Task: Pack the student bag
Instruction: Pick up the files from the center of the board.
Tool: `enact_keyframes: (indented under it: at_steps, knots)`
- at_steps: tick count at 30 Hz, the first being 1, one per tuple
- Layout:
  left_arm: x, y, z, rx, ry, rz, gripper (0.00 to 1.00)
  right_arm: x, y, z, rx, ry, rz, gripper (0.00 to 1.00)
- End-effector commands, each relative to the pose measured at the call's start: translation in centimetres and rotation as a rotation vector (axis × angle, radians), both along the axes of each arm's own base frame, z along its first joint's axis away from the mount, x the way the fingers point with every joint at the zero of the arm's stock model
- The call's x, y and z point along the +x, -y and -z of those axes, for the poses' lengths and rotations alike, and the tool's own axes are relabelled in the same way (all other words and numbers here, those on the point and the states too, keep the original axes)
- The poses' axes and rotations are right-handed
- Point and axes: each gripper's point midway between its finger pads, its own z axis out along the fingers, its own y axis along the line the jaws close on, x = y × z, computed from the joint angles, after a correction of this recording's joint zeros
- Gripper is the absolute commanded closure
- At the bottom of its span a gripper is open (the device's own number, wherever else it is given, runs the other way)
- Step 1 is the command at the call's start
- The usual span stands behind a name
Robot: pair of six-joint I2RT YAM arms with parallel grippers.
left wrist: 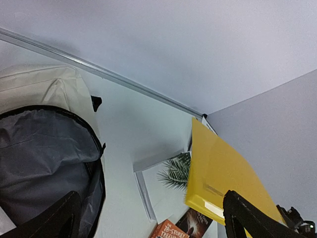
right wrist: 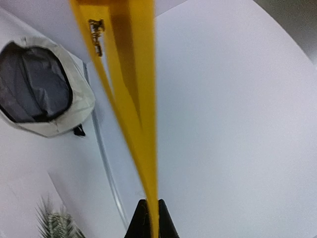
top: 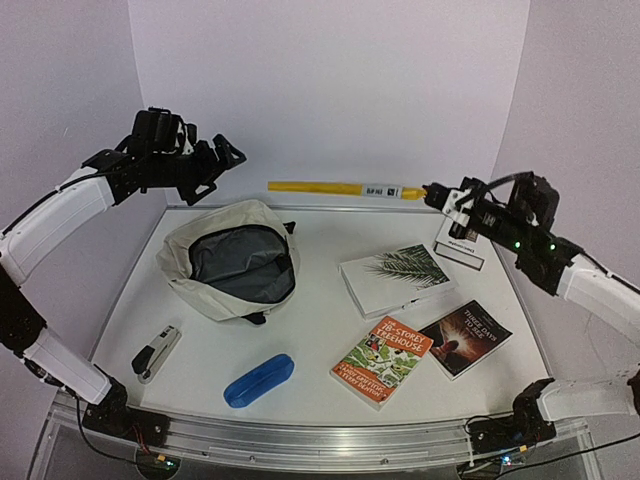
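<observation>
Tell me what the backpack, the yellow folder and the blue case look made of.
The backpack: soft cloth, matte cream outside with a dark grey lining; it slumps and creases. The folder: thin yellow card or plastic sheet, smooth and flat; which of the two is unclear. The blue case: probably moulded plastic, since its rounded surface shows shine.

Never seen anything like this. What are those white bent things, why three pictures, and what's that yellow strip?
They are a robot's left arm and right arm, bolted to the table, each ending in a two-finger gripper. The wide picture is from a fixed camera above and behind; the other two from wrist cameras. On the table lie an open cream backpack, a stapler, a blue pencil case, a white book, an orange book, a dark book and a white box. The right gripper is shut on a yellow folder, your strip, seen edge-on, held aloft. The left gripper is open and empty.
</observation>
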Motion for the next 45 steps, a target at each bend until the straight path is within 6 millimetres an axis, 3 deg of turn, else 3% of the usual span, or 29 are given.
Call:
enact_keyframes:
  at_steps: [1,7,13,18,27,30,32,33,41,45]
  knots:
    - [-2.0,1.8,-2.1,-0.022,0.047,0.182,0.00,-3.1,2.2,-6.4,-0.024,0.542,0.076,1.00]
    - [-5.2,6.7,-0.7,-0.156,-0.042,0.534,0.00,-8.0,2.2,-5.1,-0.004,0.672,-0.044,1.00]
    - [-6.7,8.5,-1.1,-0.261,-0.085,0.692,0.00,-11.0,1.7,-3.8,-0.010,0.701,-0.160,1.00]
    - [-7.8,9.3,-1.4,-0.328,-0.098,0.763,0.02,-11.7,1.3,-3.0,-0.032,0.689,-0.206,1.00]
    - [-7.1,7.7,-1.4,-0.325,-0.093,0.667,0.00,-13.4,1.3,-2.2,-0.040,0.649,-0.272,1.00]
    - [-6.0,5.6,-1.6,-0.354,-0.083,0.584,0.00,-13.9,1.3,-1.9,-0.048,0.616,-0.287,1.00]
    - [-5.7,4.2,-2.8,-0.407,-0.043,0.570,0.00,-14.3,1.5,-1.8,-0.052,0.607,-0.292,1.00]
    - [-6.0,4.3,-3.0,-0.416,-0.048,0.587,0.00,-14.4,1.5,-1.6,-0.055,0.597,-0.298,1.00]
    - [-9.6,8.0,-3.1,-0.508,-0.143,0.862,0.01,-14.7,1.1,-1.1,-0.067,0.580,-0.333,1.00]
    - [-11.6,10.7,-1.6,-0.498,-0.246,0.947,0.01,-14.5,0.9,-1.2,-0.071,0.578,-0.345,1.00]
